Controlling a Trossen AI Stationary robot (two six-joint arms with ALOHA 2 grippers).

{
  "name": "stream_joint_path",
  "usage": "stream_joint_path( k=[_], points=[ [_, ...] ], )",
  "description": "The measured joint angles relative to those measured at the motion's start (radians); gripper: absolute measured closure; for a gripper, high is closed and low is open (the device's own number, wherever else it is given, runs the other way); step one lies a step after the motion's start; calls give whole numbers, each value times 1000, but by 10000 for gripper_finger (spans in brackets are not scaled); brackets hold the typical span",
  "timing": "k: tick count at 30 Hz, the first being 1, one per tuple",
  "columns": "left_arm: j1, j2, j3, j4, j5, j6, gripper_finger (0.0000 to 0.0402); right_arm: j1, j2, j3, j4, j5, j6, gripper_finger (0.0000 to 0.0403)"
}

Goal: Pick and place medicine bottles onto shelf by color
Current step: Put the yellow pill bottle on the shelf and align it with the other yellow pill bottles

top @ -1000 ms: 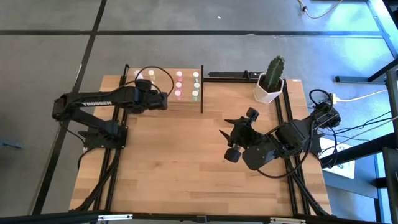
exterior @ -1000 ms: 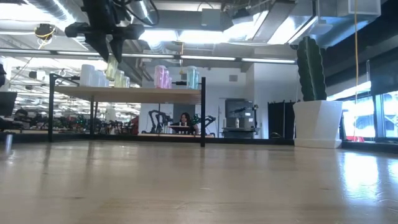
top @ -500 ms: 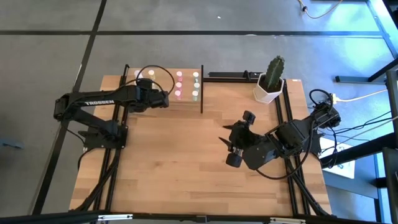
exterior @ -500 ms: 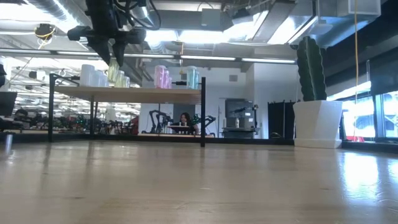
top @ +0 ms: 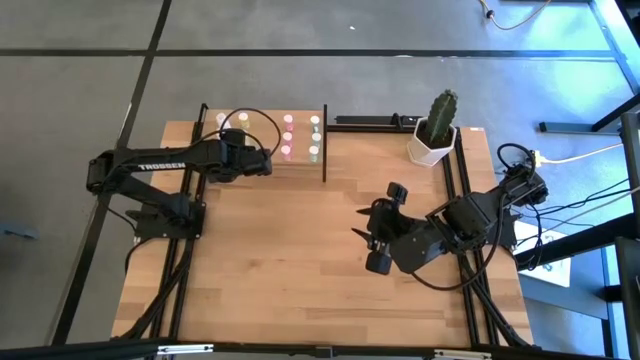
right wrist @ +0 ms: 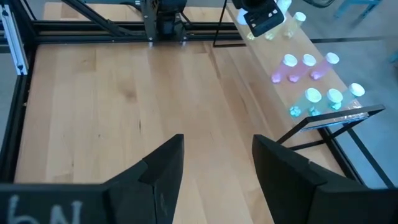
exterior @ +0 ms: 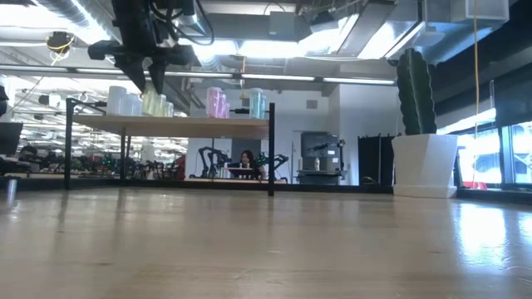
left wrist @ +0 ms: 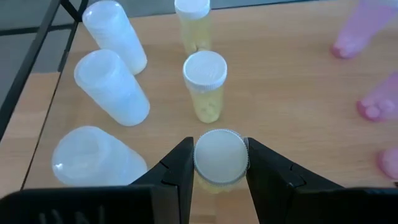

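The shelf [top: 300, 165] stands at the table's far left and carries rows of white [left wrist: 112, 84], pale yellow [left wrist: 204, 78], pink [top: 288, 135] and pale green [top: 314, 137] medicine bottles standing on their bases. My left gripper [left wrist: 219, 149] is over the shelf's left part, shut on one pale yellow bottle [exterior: 152, 101] at the near end of the yellow row. My right gripper [right wrist: 214, 168] hovers open and empty over the table's right middle [top: 378, 238]. My left gripper pinches the pale yellow bottle at its white cap [left wrist: 219, 144], one finger [left wrist: 180, 171] on each side. The fingers come from above, pointing down. The bottle stands upright, and in the low view its base [exterior: 152, 112] appears to rest on the shelf board.
A white pot with a green cactus [top: 432, 135] stands at the far right corner. Black frame rails [top: 455, 190] run along the table's right and left sides. Bare wood lies between the shelf and the right arm.
My left gripper has gone down with the pale yellow bottle, which has dropped from above the shelf board to the level of the other bottles. My right gripper has drawn back a little toward the table's near edge, still open.
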State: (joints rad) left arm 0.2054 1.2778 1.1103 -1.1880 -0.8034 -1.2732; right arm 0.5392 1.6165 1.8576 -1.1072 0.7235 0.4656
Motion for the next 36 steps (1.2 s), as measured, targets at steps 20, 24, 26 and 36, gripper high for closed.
stream_joint_path(
  k=[20, 24, 26, 36],
  points=[
    [0, 0, 0, 14, -37, 0, 278, 0, 0, 0, 0, 0, 0, 211],
    [0, 0, 0, 14, -37, 0, 264, 0, 0, 0, 0, 0, -1, 211],
    [0, 0, 0, 14, -37, 0, 257, 0, 0, 0, 0, -1, -1, 211],
    [0, 0, 0, 14, -38, 0, 249, 0, 0, 0, 0, -2, -3, 211]
  ],
)
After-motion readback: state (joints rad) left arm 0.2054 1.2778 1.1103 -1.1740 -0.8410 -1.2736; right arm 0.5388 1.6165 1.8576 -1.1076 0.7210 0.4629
